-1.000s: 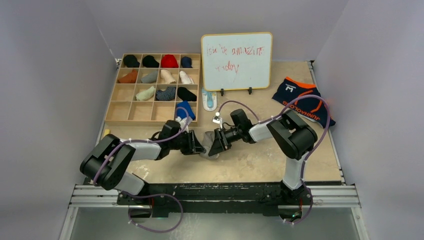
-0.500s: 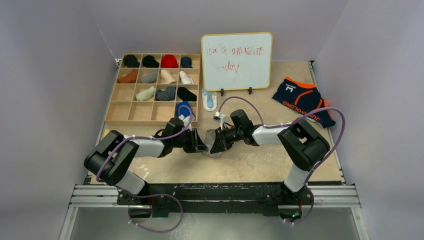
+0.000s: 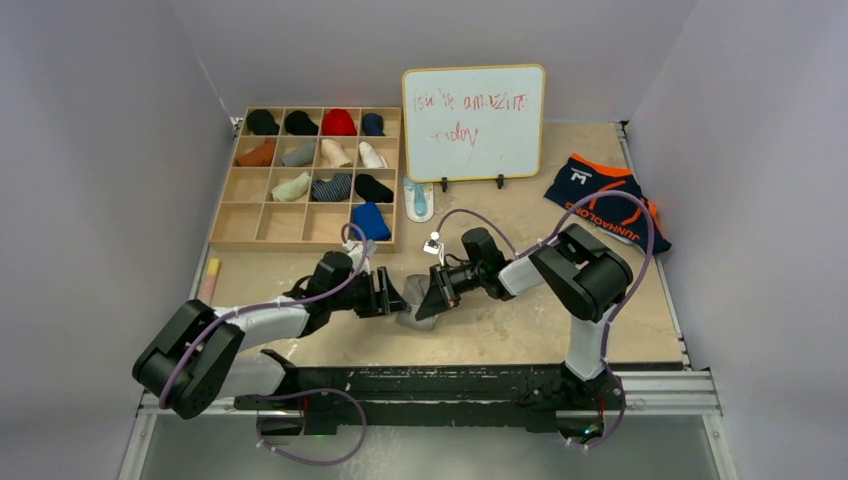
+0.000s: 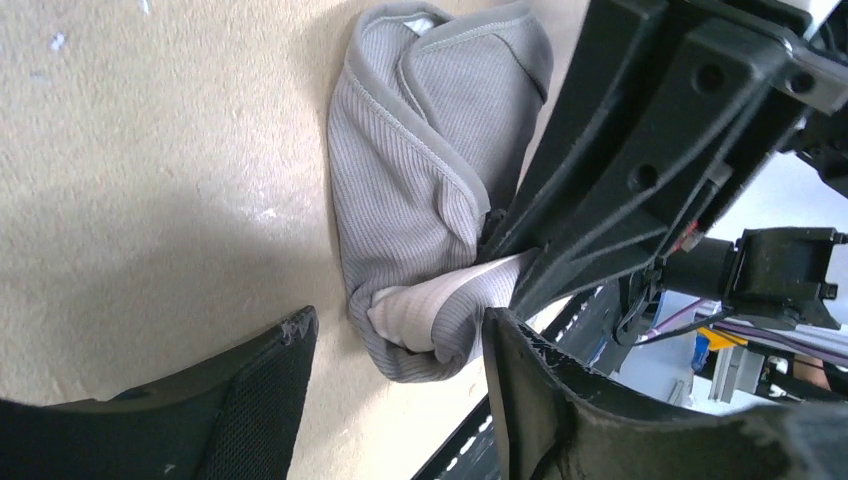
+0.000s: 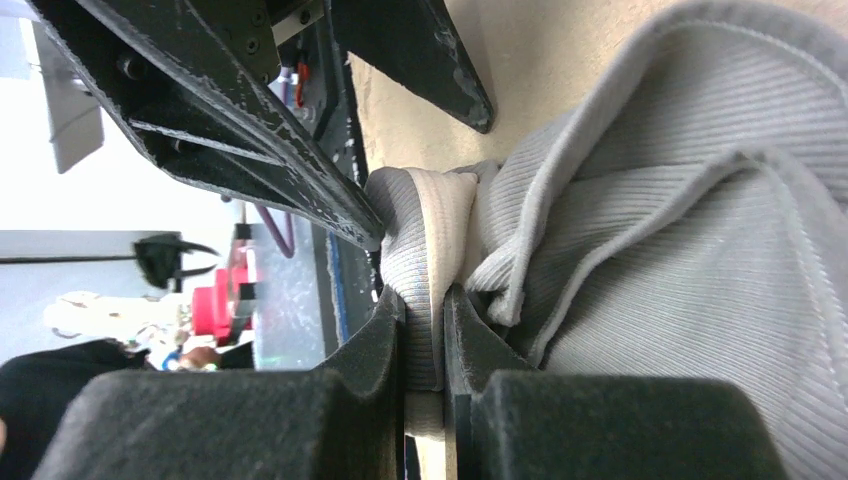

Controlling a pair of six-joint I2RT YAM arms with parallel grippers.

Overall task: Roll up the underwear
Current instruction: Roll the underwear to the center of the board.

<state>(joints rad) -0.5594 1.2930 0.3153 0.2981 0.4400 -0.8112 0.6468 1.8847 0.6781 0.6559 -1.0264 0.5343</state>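
Observation:
The grey underwear [image 3: 413, 308] lies bunched in a loose roll on the table between my two grippers. My right gripper [image 5: 425, 320] is shut on a fold at the roll's edge [image 5: 415, 270]; in the top view it [image 3: 428, 300] reaches in from the right. My left gripper [image 4: 400, 375] stands open, its fingers either side of the near end of the roll [image 4: 420, 180] without squeezing it; from above it [image 3: 393, 298] sits just left of the cloth. The navy underwear [image 3: 605, 200] with orange trim lies flat at the far right.
A wooden compartment tray [image 3: 228, 212] holding several rolled socks stands at the back left. A whiteboard [image 3: 474, 120] is propped at the back centre, with a small blue-white object [image 3: 418, 200] at its foot. A pinkish stick [image 3: 211, 278] lies near the left edge.
My left gripper has opened, let go of the grey underwear and stayed close by it. My right gripper has closed onto a fold of it.

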